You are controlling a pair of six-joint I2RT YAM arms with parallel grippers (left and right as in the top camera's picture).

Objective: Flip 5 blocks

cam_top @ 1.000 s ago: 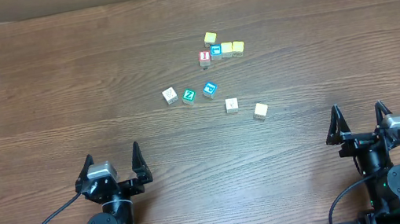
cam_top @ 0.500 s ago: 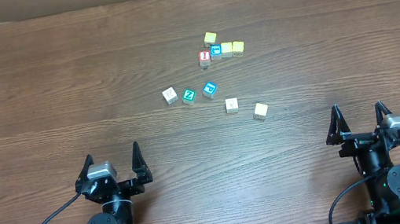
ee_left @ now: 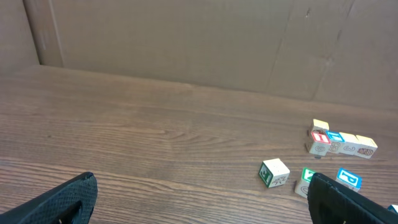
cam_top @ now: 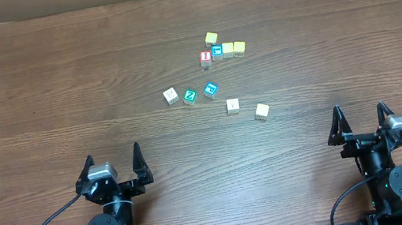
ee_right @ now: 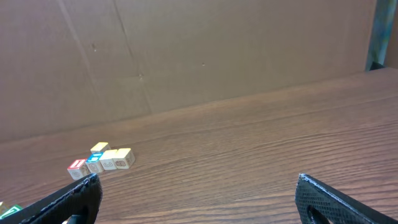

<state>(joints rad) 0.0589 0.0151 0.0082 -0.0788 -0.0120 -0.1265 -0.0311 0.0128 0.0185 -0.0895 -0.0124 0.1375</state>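
Left claw [cam_top: 112, 154], right claw [cam_top: 359, 109]: both mine, both standing wide open, gripping nothing, hovering at the desk's [cam_top: 38, 89] near edge. Five blocks [cam_top: 211, 89] are lying mid-desk in a loose row. Overhead is showing all five — my left wrist view is catching only four, with the red-faced cluster [ee_left: 339, 142] sitting beyond.

Blocks [cam_top: 210, 89] lie beyond left hand [cam_top: 112, 154] and right hand [cam_top: 359, 109].
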